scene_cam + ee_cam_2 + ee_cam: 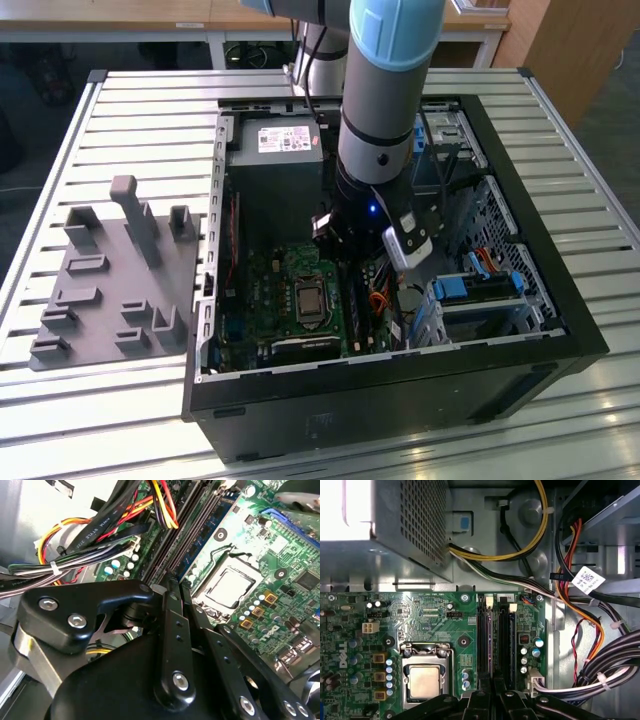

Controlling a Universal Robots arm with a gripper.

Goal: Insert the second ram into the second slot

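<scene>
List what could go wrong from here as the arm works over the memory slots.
The hand hangs close over the narrow memory slots; a slight offset could press a slot wall instead.
The cable bundle runs right beside the slots and might snag the hand.
The processor lies uncovered on their other side, open to a stray knock.

Grey tray, power supply (grille-sided), cable bundles

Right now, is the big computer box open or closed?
Open. The computer case has no cover on top, so the green motherboard and cables inside are in plain sight.
</scene>
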